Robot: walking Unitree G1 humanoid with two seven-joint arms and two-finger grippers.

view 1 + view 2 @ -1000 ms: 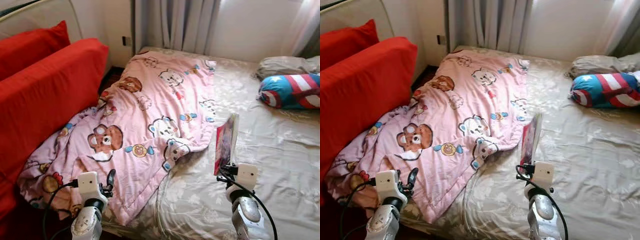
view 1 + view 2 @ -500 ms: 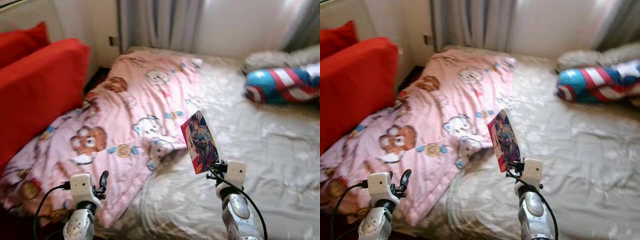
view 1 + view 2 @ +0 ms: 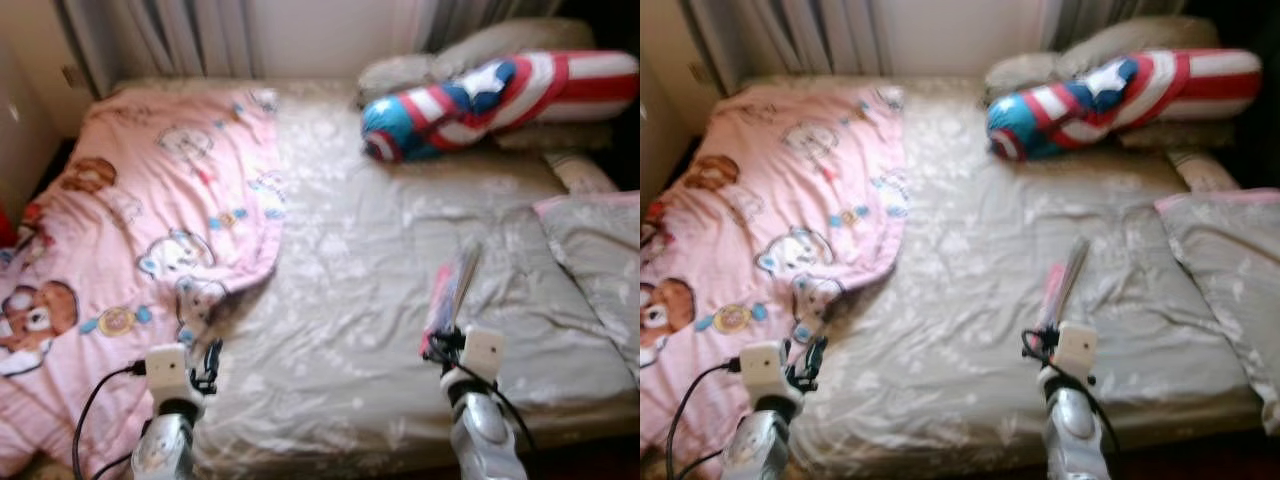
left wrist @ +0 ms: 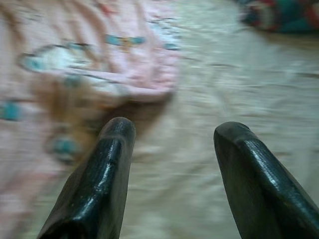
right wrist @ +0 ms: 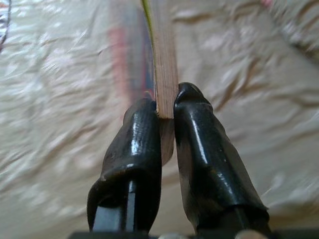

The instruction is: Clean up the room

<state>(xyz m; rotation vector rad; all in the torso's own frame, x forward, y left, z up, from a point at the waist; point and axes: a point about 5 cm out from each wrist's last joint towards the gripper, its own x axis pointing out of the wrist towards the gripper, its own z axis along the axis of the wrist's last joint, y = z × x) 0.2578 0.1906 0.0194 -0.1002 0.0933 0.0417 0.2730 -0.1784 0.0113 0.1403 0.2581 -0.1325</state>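
My right gripper (image 5: 167,112) held a thin book (image 3: 447,292) upright by its lower edge, both fingers (image 5: 135,149) pressed flat against its covers. Seen edge-on from my head, the book stood above the bed (image 3: 340,330), over the bare sheet near the foot of the mattress on my right side. Its cover was too blurred to read, showing only pink, red and blue tones.

My left gripper (image 4: 172,144) hovered low over the sheet with its fingers (image 4: 107,169) spread apart and nothing between them. Just beyond it lay the curled corner of a pink blanket (image 3: 130,210) printed with cartoon bears, which covered the left part of the bed and trailed over its near edge.

Across the far right of the bed lay a long cushion (image 3: 470,100) in blue, red and white stripes with a star, resting against a pale pillow (image 3: 480,45). A second pillow (image 3: 590,250) with pink trim sat at the right edge. Curtains (image 3: 170,30) hung behind the bed.
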